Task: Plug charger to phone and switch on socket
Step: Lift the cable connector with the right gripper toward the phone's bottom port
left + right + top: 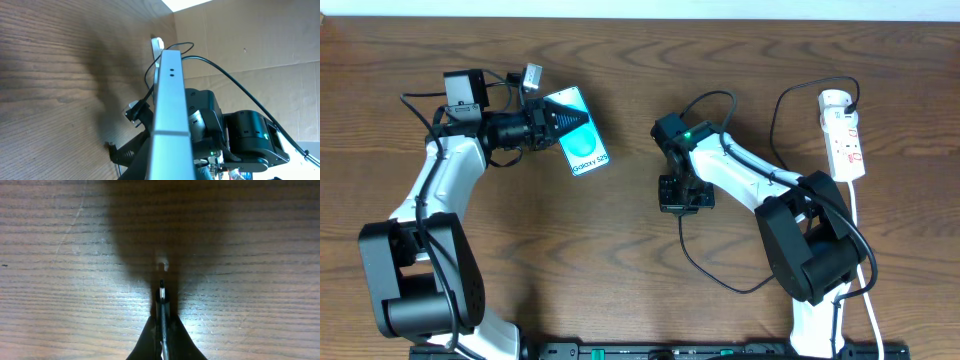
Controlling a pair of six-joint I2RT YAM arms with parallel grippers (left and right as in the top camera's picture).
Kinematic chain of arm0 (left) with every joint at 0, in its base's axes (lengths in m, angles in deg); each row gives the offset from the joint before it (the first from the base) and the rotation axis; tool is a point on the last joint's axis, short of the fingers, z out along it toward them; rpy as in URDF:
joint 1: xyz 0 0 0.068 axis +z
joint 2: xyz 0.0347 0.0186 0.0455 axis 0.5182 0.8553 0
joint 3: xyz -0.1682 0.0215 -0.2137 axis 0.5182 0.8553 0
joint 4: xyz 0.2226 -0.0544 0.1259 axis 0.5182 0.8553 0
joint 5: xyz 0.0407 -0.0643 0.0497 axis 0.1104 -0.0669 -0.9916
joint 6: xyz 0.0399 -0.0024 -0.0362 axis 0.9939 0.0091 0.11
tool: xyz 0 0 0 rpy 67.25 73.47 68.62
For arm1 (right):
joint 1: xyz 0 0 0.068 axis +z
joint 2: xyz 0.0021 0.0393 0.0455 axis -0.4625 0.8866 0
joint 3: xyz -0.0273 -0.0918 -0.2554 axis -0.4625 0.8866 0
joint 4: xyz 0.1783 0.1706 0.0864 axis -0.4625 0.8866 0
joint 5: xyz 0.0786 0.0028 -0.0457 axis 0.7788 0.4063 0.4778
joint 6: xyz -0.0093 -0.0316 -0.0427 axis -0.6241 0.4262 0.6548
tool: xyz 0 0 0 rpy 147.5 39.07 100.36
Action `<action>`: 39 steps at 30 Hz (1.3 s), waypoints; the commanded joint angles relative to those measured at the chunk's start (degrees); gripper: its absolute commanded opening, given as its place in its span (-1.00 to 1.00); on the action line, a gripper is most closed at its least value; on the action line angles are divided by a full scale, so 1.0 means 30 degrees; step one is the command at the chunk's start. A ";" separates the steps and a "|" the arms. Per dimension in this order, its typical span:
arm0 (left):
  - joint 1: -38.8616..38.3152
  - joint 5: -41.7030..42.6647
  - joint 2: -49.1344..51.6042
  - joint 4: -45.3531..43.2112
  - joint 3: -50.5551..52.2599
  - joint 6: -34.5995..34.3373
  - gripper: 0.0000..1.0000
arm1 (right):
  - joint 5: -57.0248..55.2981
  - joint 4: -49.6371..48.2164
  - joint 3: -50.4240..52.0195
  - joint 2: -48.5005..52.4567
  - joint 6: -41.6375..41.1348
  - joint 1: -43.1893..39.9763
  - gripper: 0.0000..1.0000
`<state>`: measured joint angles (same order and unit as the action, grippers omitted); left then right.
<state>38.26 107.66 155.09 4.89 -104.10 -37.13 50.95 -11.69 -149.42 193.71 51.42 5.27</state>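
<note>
Overhead: left gripper (pixel 552 122) is clamped on the upper-left end of the small rectangular blue-screen smartphone (pixel 584 145). The phone is angled diagonally, screen up, at upper left-centre of the brown wood-grain table (pixel 620 270). It is lifted off the wood. Right gripper (pixel 685 200) is at table centre, well apart from the phone. The long thin black charger cable (pixel 705 272) trails from it and loops toward the near edge. The elongated white power strip with red switch markings (pixel 845 135) lies at far right, and a thick white cord (pixel 865 270) runs down from it.

Left wrist: the phone shows edge-on, a grey metal rim up the middle of the frame. The gripper's own fingers are mostly hidden by it. The black right arm (pixel 245 137) is behind, in front of a beige cardboard panel (pixel 250 35).

Right wrist: dark fingers (pixel 175 340) are pressed together on the cable. The small plug tip (pixel 162 286) sticks out past them over bare wood, in the gripper's shadow.
</note>
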 commanded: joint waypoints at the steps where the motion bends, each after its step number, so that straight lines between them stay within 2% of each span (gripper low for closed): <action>1: 0.0160 0.0408 -0.0066 0.0000 -0.0168 0.0321 -0.86 | -0.0204 0.0036 -0.0051 0.0306 -0.0109 0.0000 -0.97; 7: 0.1151 0.0408 -0.0073 0.0007 -0.0168 0.0022 -0.86 | 0.0627 0.0211 -0.0721 0.0306 0.0809 -0.1246 -0.97; 12: 0.1617 0.0415 -0.0066 0.0015 -0.0168 -0.0044 -0.85 | 0.1945 0.1246 -0.2871 0.0299 0.2776 -0.2237 -0.97; 14: 0.1625 0.0415 -0.0066 0.0000 -0.0168 -0.0036 -0.86 | 0.3563 0.1596 -0.3985 0.0299 0.4262 -0.2441 -0.97; 15: 0.1632 0.0423 -0.0066 0.0000 -0.0168 -0.0044 -0.85 | 0.6098 0.1698 -0.4998 0.0299 0.6215 -0.2484 -0.97; 20: 0.1712 0.1137 -0.0073 -0.0153 -0.0168 -0.0051 -0.86 | 1.4083 0.2317 -0.6069 0.0299 1.1395 -0.2484 -0.97; 23: 0.1851 0.3228 -0.0073 -0.1151 -0.0175 -0.0160 -0.86 | 1.6458 0.3126 -0.6069 0.0299 1.3682 -0.2477 -0.97; 28: 0.2229 0.4481 -0.0073 -0.2506 -0.0168 -0.1348 -0.86 | 1.9292 0.4328 -0.6069 0.0299 1.6888 -0.2368 -0.97; 35: 0.2470 0.4626 -0.0073 -0.3096 -0.0175 -0.2477 -0.86 | 2.2112 0.4444 -0.6069 0.0299 1.8280 -0.2106 -0.97; 39: 0.2448 0.4626 -0.0073 -0.5042 -0.0175 -0.4656 -0.86 | 2.3241 0.3577 -0.6069 0.0299 1.8258 -0.1807 -0.97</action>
<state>45.41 118.74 155.09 -7.00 -104.04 -44.98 114.14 0.18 -166.88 194.22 103.86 -1.86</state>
